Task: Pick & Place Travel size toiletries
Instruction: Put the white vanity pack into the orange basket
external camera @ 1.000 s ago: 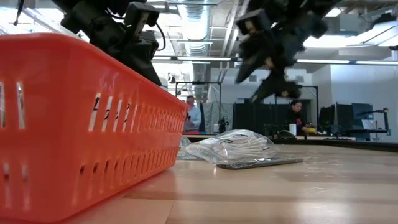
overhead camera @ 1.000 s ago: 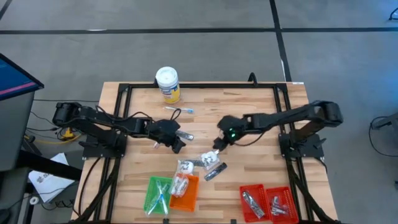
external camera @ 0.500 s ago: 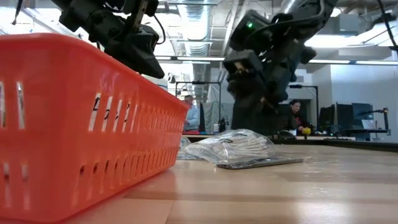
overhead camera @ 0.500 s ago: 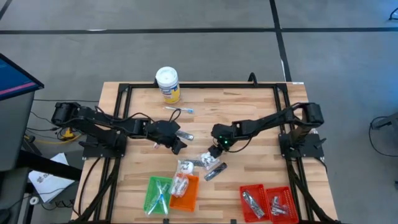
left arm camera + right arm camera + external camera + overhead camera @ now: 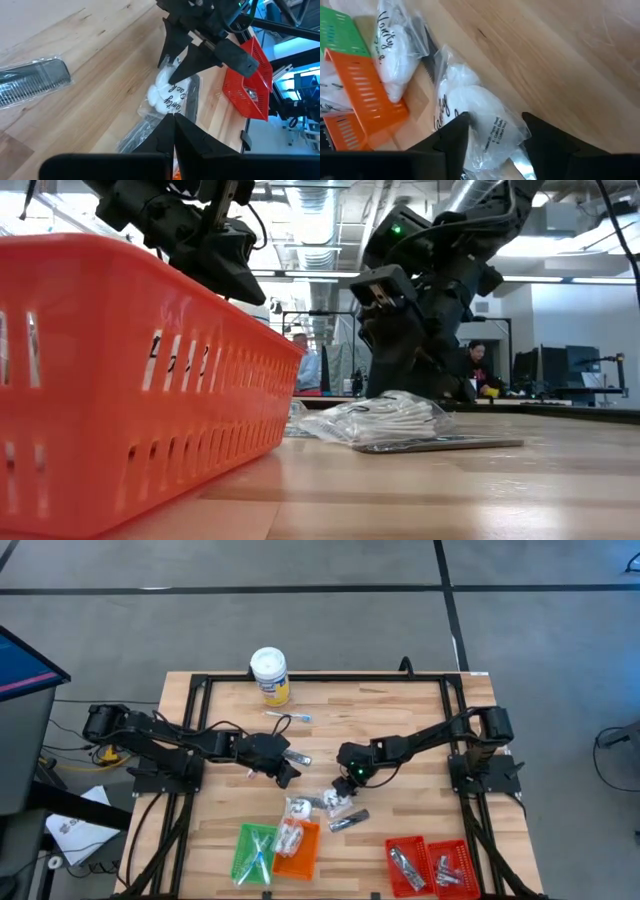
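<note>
Down near the middle of the wooden table, the right gripper sits low over a clear packet of white cotton balls, its two dark fingers straddling the packet, one on each side. The fingers stand apart with the packet between them, but whether they already press on it cannot be told. From the left wrist view the same packet lies on the wood under the right arm's fingertips, with a dark flat sachet just beside it. A second white packet with dark script lies nearby, against the orange tray, which sits beside the green tray. The low view shows the packet resting on the table with a thin dark sachet in front of it.

The left gripper hangs above the table left of centre, its fingers pressed together on nothing visible. A clear-wrapped comb lies on the wood near it. A red tray with silvery items stands at the near right corner, and a white-lidded tub at the far edge.
</note>
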Motion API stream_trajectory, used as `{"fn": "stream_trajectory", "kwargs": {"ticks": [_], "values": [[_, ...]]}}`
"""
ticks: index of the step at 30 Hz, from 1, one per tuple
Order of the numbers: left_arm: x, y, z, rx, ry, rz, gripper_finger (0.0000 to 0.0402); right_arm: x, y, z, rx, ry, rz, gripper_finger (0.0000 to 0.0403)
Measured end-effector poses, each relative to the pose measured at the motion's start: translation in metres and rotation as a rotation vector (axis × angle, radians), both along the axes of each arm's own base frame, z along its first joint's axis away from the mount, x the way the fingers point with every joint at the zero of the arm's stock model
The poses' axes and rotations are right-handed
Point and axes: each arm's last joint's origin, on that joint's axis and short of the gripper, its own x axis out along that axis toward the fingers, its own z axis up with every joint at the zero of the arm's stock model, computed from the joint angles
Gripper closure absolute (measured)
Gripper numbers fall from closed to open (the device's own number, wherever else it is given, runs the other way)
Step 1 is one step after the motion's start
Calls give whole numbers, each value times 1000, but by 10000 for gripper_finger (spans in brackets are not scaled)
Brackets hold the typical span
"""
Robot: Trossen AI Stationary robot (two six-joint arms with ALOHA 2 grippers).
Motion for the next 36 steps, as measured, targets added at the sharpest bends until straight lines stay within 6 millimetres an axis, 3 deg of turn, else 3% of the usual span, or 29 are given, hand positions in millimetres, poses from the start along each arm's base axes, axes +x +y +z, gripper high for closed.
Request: {"fn": "stream_trajectory", "kwargs": {"ticks": [4,11,19,25,32,36], "values": [[0,0,0,1,0,0,401,0,0,2,9,-3,-13,287],[0,0,0,7,-1,6,401,-1,-6,27,-9,-98,-42,391],[-1,2,3,27,-16,51,401,-18,-32,93,-81,-308,-237,386],[-8,8,27,79,-150,155,400,-40,-49,136,-90,-451,-332,389],[-18,26,62,18,-375,244,396,-55,-53,161,-120,-550,-391,394],[-17,40,74,-101,-498,249,358,-54,-52,166,-118,-601,-392,395]]}}
